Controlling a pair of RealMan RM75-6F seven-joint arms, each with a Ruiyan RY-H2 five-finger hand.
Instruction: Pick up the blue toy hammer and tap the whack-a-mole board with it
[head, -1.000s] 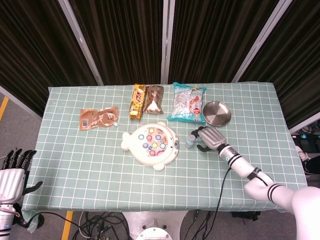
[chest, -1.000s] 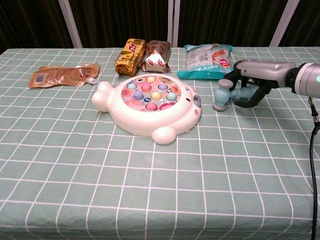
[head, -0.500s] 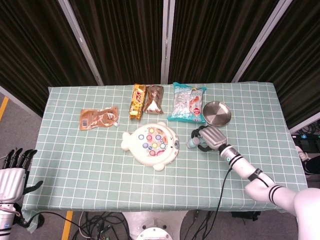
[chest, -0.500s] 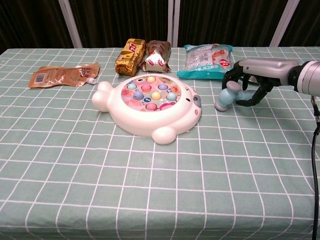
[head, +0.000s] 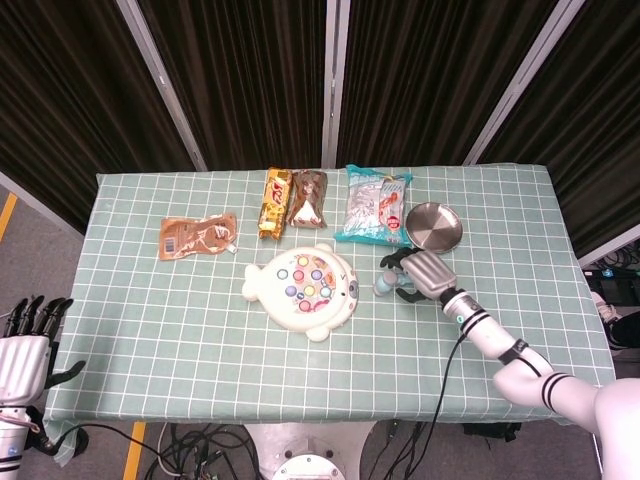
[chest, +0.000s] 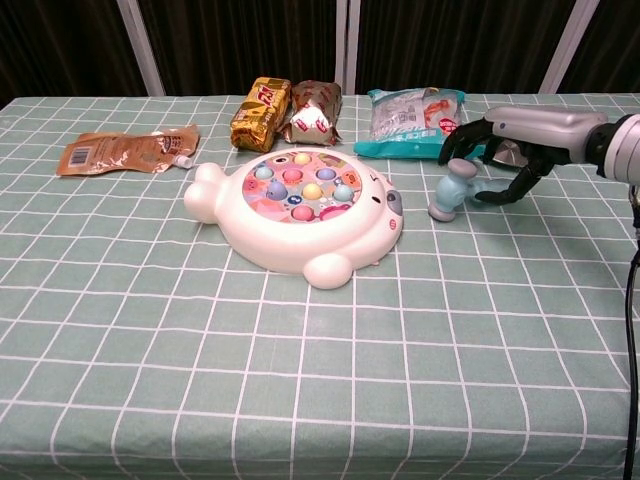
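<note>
Our right hand (chest: 505, 150) is open around the handle of the blue toy hammer (chest: 452, 190). Since a second ago the hammer head has stayed on the counter (chest: 300, 380); pickup is not yet complete. The hammer sits at 3 o'clock of the whack-a-mole board (chest: 300, 210), just beside it. Our left hand (head: 25, 350) idles, fingers apart, holding nothing. Next: finish the pickup, then swing toward 9 o'clock.

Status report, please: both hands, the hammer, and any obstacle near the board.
Right hand open around blue toy hammer, resting beside whack-a-mole board. Left hand open, off the table. Nothing between hammer and board.
</note>
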